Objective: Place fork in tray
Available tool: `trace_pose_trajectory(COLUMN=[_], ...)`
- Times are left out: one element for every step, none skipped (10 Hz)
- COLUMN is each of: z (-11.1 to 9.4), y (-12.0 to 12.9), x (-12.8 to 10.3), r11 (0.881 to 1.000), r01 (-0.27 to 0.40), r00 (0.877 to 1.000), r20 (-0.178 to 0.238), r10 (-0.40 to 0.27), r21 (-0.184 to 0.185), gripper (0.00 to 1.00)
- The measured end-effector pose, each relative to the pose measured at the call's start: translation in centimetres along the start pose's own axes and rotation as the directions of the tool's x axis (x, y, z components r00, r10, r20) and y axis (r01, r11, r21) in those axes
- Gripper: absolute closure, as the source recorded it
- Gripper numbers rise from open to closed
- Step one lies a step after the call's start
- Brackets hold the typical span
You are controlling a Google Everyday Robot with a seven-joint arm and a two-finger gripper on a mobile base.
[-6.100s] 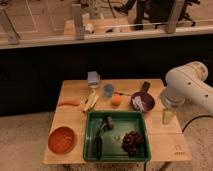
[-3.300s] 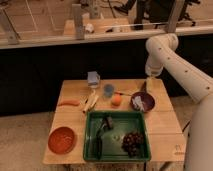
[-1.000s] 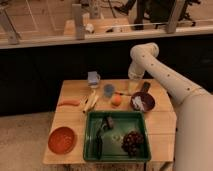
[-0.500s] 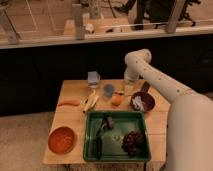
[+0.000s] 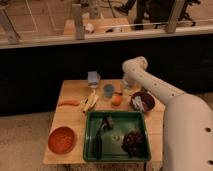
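A wooden table (image 5: 70,120) stands below a dark wall. At its near left corner sits an orange bowl (image 5: 62,139). Farther back on the left lies a long orange piece (image 5: 69,103), and just right of it lie pale sticks (image 5: 91,101). At the far edge, behind the sticks, stands a grey-blue box (image 5: 93,78).

The tray (image 5: 118,114) fills the near middle of the table. Along its left side lies a thick dark utensil (image 5: 98,144), a small dark item (image 5: 107,122) sits at its far left, and dark grapes (image 5: 133,142) lie in its near right corner.

Behind the tray stands a blue cup (image 5: 108,90), with a round orange fruit (image 5: 116,100) just right of and nearer than it. The fork (image 5: 120,89) shows only as a thin reddish streak on the table, just right of the cup, far of the tray and outside it.

The gripper (image 5: 124,86) hangs low at the far side of the table, just beside the fork; whether it is wide, narrow or holding anything cannot be told. Right of it sits a purple bowl (image 5: 142,102) with pale pieces inside. The white arm (image 5: 150,85) rises from the gripper to a bend, then slopes down to the right, out of view.
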Motion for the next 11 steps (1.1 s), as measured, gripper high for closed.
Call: trace_pose_trajectory(z=[0.7, 1.4, 2.2, 3.1, 3.9, 4.5, 5.1, 5.4, 5.6, 5.7, 5.6], y=[-0.1, -0.2, -0.3, -0.1, 0.1, 0.3, 0.5, 0.5, 0.6, 0.6, 0.6], x=[0.1, 0.3, 0.5, 0.7, 0.8, 0.8, 0.9, 1.0, 1.0, 1.0, 1.0], r11=[1.000, 1.000, 1.000, 1.000, 1.000, 0.999, 0.999, 0.999, 0.998, 0.998, 0.998], r01=[0.002, 0.003, 0.005, 0.008, 0.010, 0.011, 0.012, 0.012, 0.013, 0.015, 0.016], r00=[1.000, 1.000, 1.000, 1.000, 1.000, 1.000, 1.000, 1.000, 1.000, 1.000, 1.000], r20=[-0.004, -0.008, -0.012, -0.012, -0.012, -0.011, -0.013, -0.015, -0.017, -0.019, -0.021], r10=[-0.002, -0.003, -0.005, -0.008, -0.010, -0.012, -0.012, -0.013, -0.014, -0.016, -0.018], r21=[-0.002, -0.005, -0.011, -0.019, -0.026, -0.033, -0.042, -0.047, -0.057, -0.060, -0.060], gripper=[0.20, 0.20, 0.20, 0.20, 0.20, 0.21, 0.28, 0.36, 0.48, 0.56, 0.67])
